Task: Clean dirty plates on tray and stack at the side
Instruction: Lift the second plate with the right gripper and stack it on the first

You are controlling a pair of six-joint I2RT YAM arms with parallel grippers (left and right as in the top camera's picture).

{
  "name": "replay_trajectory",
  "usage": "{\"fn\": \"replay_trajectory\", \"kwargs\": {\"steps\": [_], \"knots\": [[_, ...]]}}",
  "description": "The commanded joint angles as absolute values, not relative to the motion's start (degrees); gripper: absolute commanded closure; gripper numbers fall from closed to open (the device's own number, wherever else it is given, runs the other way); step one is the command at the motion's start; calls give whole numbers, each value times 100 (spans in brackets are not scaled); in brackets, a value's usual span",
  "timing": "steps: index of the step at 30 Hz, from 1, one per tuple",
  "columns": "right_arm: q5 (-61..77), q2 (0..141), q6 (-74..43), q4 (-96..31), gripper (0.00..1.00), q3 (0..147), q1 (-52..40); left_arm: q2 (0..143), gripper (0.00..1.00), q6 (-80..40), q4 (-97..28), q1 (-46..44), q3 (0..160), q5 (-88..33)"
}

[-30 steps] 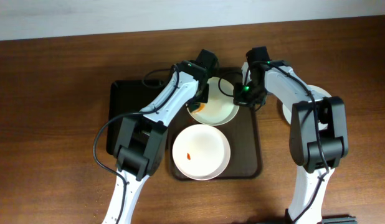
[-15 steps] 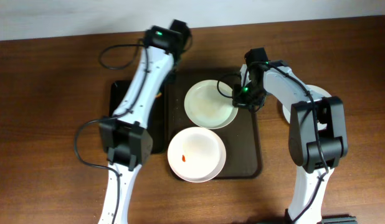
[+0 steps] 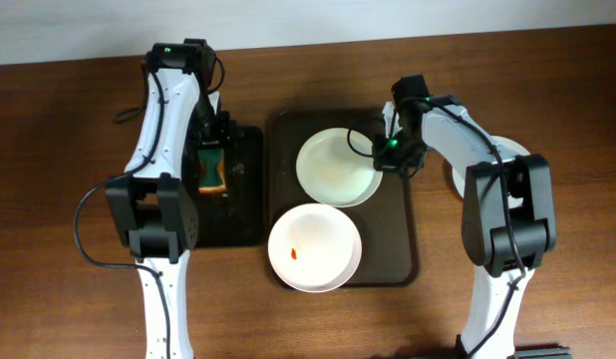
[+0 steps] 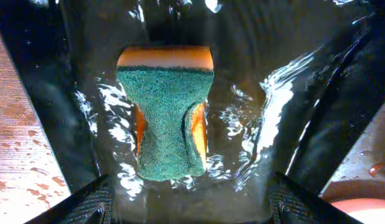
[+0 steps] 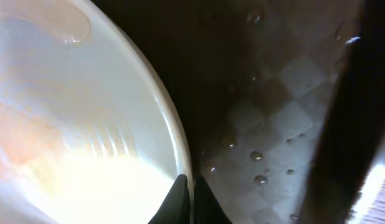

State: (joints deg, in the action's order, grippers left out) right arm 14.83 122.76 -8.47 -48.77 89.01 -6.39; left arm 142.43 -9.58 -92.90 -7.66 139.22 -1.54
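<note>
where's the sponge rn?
The green-and-orange scrub sponge lies in the small wet black tray, left side of the overhead view, beside the large dark brown tray.

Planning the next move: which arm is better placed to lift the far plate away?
Right: the right gripper grips the far plate's rim, near the side plate; the left gripper hangs open over the sponge.

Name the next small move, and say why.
Probably lift the far plate with the right gripper, which pinches its rim. It shows no spots, and the sponge lies loose in the black tray under the open left gripper.
</note>
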Motion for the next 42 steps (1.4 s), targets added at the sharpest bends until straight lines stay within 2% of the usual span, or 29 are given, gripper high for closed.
{"fn": "replay_trajectory", "kwargs": {"steps": [1,2,3,7,12,16,21,25,39,41,42], "knots": [[1253,12134,-593,-5210,96,9524,-593,12868,21,-845,-9308,-515,13994,-281],[1374,12053,-469,-5332,96,9730,-604,12560,18,-845,-9308,-447,13994,-281],[1511,11974,-322,-5443,96,9922,-617,12304,0,-845,-9310,-384,13994,-279],[1608,11668,-27,-6071,96,10975,-1175,11111,0,-845,-9448,-51,13994,-279],[991,11703,-23,-5780,96,11192,-2410,10261,0,-843,-9671,19,13994,-174],[-950,11791,-224,-5332,96,11192,-3450,9741,0,-801,-9671,19,13994,148],[-4178,11791,-237,-4873,96,11192,-4718,9559,0,-801,-9671,19,13994,152],[-5507,11791,-235,-4757,96,11192,-5339,9559,0,-801,-9671,19,13992,152],[-5638,11791,-239,-4744,96,11192,-5507,9559,0,-803,-9671,19,13992,145],[-5360,11791,-685,-4807,96,11192,-5400,9559,0,-803,-9671,19,13992,139],[-4775,11789,-725,-4882,96,11194,-5264,9559,0,-803,-9671,16,13992,123]]}}
